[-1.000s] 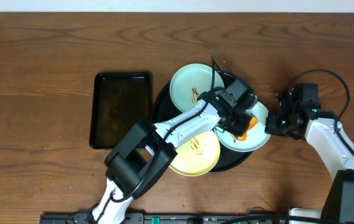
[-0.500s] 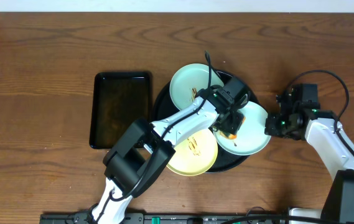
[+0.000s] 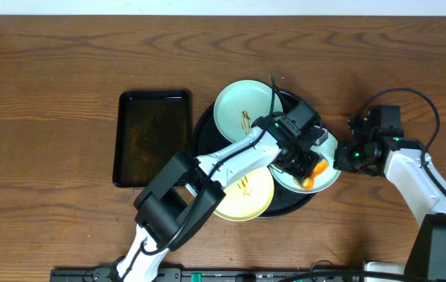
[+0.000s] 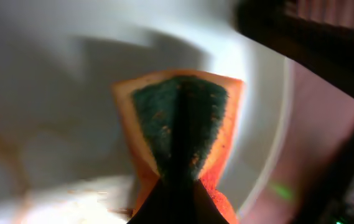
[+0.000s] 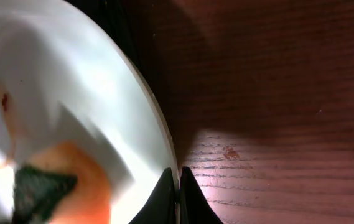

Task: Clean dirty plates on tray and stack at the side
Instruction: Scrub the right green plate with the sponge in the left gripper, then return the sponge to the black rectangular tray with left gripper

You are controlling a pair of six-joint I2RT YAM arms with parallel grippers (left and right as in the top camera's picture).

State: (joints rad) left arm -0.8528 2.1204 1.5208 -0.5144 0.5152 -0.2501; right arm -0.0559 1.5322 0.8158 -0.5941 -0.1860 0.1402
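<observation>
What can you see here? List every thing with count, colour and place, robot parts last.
table: one, brown wood, under everything
round tray: one, glossy black, centre
rectangular tray: one, black, left of the round tray
mint plates: two, pale mint, far plate and right plate on the round tray
yellow plate: one, pale yellow, near side of the round tray
sponge: one, orange with green face, on the right plate
left arm: one, white and black, jaws shut on the sponge
right arm: one, white and black, jaws pinching the right plate's rim
</observation>
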